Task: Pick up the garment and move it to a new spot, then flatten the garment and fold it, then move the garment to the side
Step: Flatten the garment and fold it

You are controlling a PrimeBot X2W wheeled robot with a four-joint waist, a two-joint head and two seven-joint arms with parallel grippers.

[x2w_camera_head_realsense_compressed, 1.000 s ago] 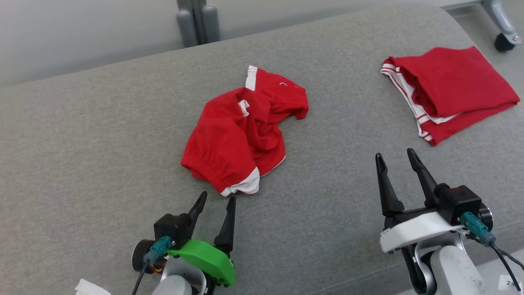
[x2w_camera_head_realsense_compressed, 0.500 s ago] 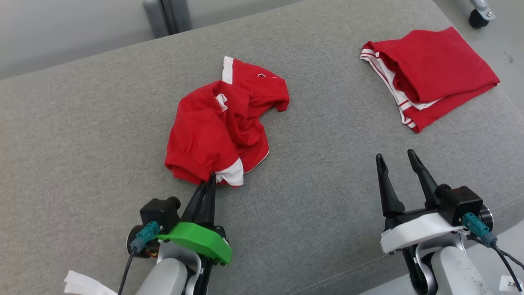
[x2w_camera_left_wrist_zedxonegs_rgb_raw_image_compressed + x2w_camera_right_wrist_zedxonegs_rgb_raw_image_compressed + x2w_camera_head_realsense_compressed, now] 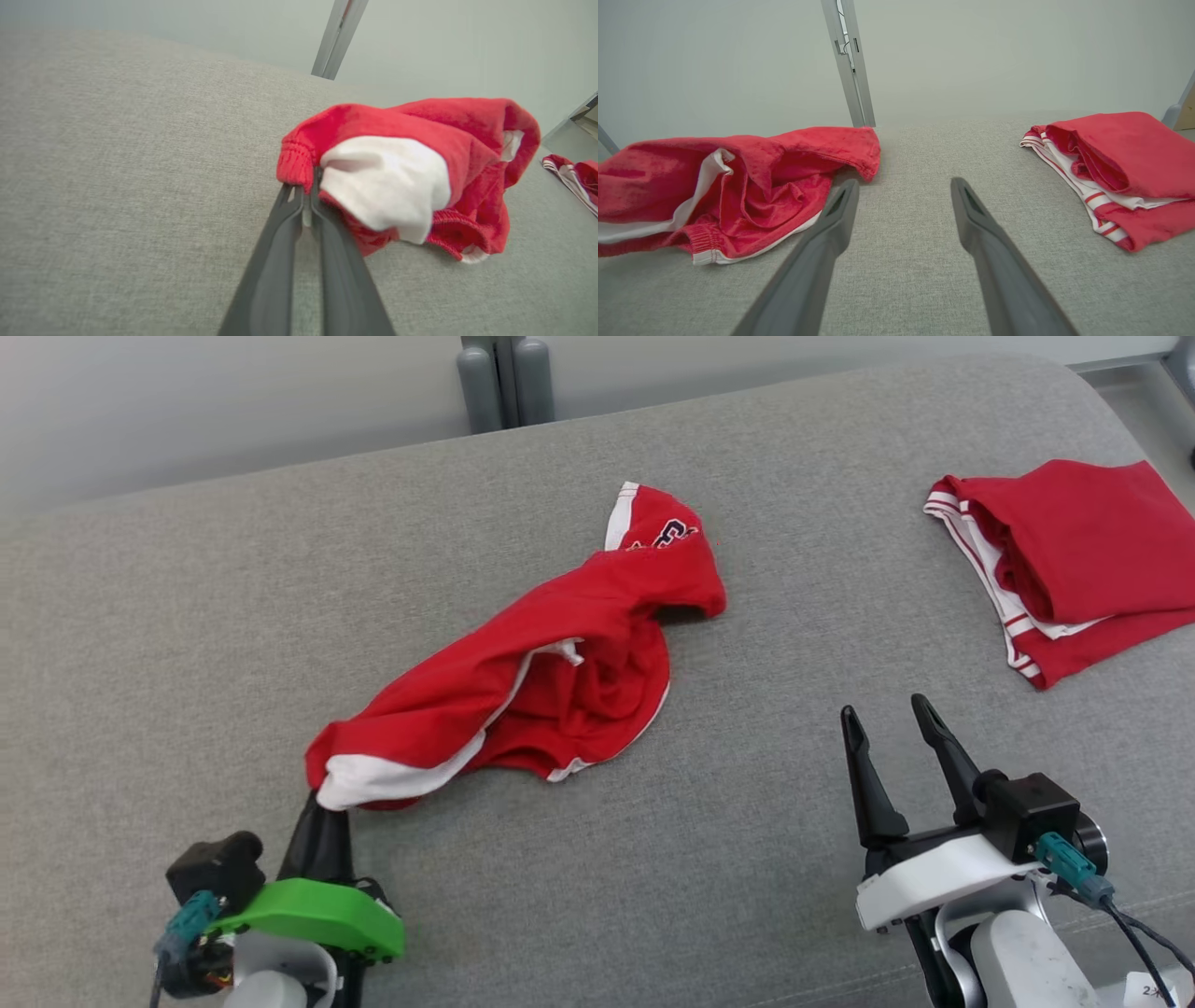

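Pickup looks barely begun: left gripper (image 3: pixel 320 801) pinches the garment (image 3: pixel 569 649) by its edge, right gripper (image 3: pixel 884 709) hangs spread and empty, flattening, folding, shifting aside all ahead.

Cushioned surface (image 3: pixel 187 616): garment (image 3: pixel 560 653) centre-left, its near end at left gripper (image 3: pixel 320 807); folded garment (image 3: pixel 1074 560) far right; right gripper (image 3: pixel 884 707) near right.

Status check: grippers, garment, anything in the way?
Left gripper shut on garment at its waistband, cloth draped across the cushion. Right gripper open, empty. Folded pile far right, well clear.
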